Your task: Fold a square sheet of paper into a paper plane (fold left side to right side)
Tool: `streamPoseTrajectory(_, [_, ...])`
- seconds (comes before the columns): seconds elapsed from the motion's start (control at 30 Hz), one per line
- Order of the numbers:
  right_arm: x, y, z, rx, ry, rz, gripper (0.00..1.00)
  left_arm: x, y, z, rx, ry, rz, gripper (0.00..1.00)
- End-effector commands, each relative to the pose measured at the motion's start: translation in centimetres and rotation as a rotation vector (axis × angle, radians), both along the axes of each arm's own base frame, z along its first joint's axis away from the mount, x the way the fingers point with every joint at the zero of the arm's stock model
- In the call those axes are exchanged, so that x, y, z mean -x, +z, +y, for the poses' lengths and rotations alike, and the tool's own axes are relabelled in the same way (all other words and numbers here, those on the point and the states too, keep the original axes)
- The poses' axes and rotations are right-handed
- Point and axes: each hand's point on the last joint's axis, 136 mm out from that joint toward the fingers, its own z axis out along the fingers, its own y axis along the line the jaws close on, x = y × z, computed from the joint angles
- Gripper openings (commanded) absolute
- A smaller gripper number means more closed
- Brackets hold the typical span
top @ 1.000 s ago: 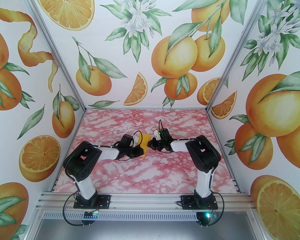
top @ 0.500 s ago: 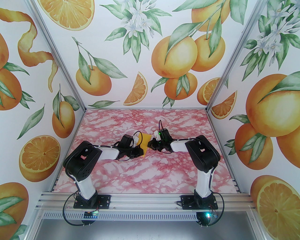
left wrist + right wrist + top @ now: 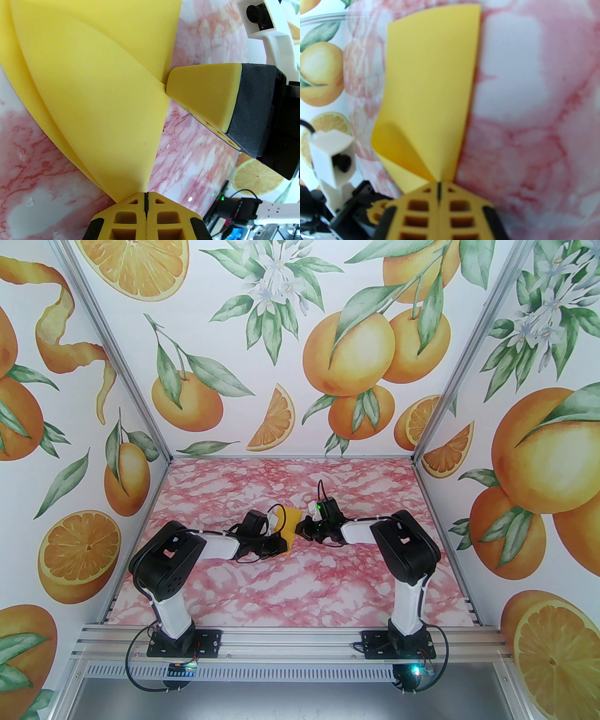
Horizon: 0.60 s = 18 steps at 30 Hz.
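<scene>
square sheet of paper (image 3: 291, 521): curled over, long axis near-to-far, mid-table (image 3: 300, 587) | left gripper (image 3: 145, 199): pinched tight on its corner | right gripper (image 3: 438, 185): pinched tight on its edge

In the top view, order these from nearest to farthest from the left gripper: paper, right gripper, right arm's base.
1. Paper: pinched in the left gripper.
2. Right gripper: just right of it.
3. Right arm's base: near edge, right.

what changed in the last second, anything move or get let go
Only the left arm shifted very slightly. Nothing was let go: the left gripper and right gripper stay shut on the yellow sheet of paper, still curled over between them. The right arm has not moved.
</scene>
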Motion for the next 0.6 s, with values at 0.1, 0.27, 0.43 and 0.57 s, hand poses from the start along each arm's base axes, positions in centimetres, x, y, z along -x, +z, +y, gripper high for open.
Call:
streamPoseTrajectory(0.1, [-0.7,-0.5,-0.4,0.024,-0.016,-0.009,0.00,0.2,0.1,-0.6,0.003,-0.033,-0.004,0.00])
streamPoseTrajectory(0.27, [-0.8,-0.4,-0.4,0.024,-0.019,-0.012,0.00,0.0,0.5,-0.6,0.004,-0.032,-0.016,0.00])
streamPoseTrajectory(0.43, [-1.0,-0.2,-0.4,0.024,-0.018,-0.015,0.00,-0.1,0.7,-0.6,0.006,-0.032,-0.022,0.01])
streamPoseTrajectory(0.57, [-1.1,-0.3,-0.4,0.025,-0.019,-0.013,0.00,-0.2,1.1,-0.7,0.010,-0.031,-0.034,0.01])
